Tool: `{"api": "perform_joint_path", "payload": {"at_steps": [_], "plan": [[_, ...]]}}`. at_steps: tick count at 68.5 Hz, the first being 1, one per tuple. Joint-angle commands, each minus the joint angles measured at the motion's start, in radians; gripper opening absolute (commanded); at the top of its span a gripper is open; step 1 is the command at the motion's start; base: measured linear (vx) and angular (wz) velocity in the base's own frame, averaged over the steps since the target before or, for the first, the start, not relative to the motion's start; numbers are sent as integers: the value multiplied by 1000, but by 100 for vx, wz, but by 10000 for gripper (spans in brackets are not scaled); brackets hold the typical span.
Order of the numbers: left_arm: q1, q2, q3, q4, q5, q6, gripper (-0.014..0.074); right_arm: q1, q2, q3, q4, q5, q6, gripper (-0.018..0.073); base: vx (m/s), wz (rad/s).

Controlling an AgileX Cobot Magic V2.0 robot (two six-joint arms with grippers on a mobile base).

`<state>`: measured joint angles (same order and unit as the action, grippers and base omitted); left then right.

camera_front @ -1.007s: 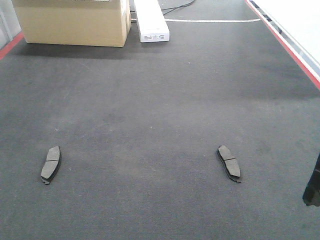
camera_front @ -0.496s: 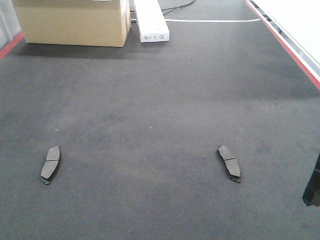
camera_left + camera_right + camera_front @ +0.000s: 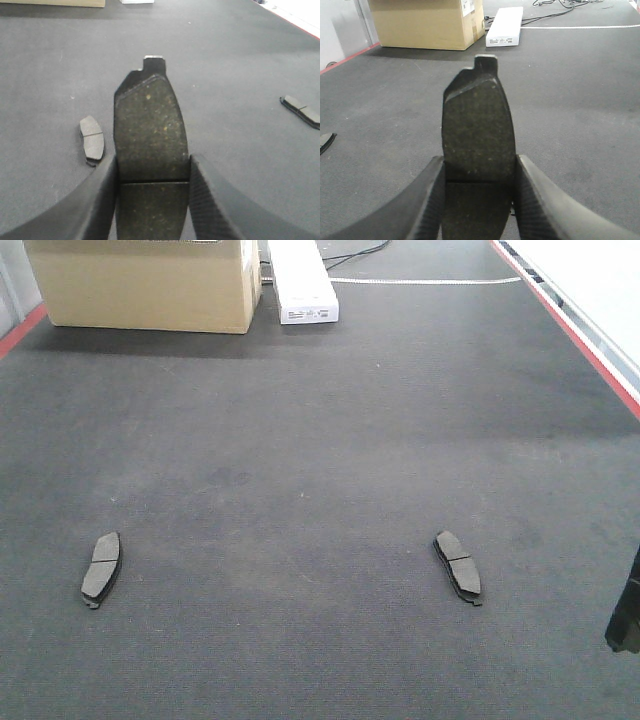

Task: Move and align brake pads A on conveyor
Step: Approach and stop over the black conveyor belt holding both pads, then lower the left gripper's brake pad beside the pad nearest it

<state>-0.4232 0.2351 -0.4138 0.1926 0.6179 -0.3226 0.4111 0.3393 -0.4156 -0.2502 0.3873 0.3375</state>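
Two brake pads A lie flat on the charcoal conveyor (image 3: pixel 320 440), one at the left (image 3: pixel 100 568) and one at the right (image 3: pixel 458 566), both lengthwise and slightly angled. My left gripper (image 3: pixel 152 172) is shut on a third brake pad (image 3: pixel 150 125), pinched by its side edges near the groove and held above the belt; the left pad (image 3: pixel 92 141) lies just beside it and the right pad (image 3: pixel 302 110) far right. My right gripper (image 3: pixel 479 175) is shut on a fourth brake pad (image 3: pixel 477 125) in the same way. A pad's tip (image 3: pixel 325 141) shows at that view's left edge.
A cardboard box (image 3: pixel 150 285) and a long white box (image 3: pixel 302 280) stand at the belt's far end, with cables behind them. Red edge strips (image 3: pixel 570 330) run along both sides. A dark part of my right arm (image 3: pixel 626 615) shows at the right edge.
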Motion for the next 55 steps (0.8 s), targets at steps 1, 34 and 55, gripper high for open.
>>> {"api": "perform_joint_path", "payload": {"at_steps": [1,34,55], "plan": [[-4,56,-45,15,-138,-32,-1,-4,5,-32,-15,-97,-4,-4,0,0],[-4,856,-442,-20,-143,-105,22,-4,5,-32,-15,-97,-4,-4,0,0],[-4,1332,-640,-44,-86,-186,36,-4,5,-32,-15,-97,-4,-4,0,0]]}}
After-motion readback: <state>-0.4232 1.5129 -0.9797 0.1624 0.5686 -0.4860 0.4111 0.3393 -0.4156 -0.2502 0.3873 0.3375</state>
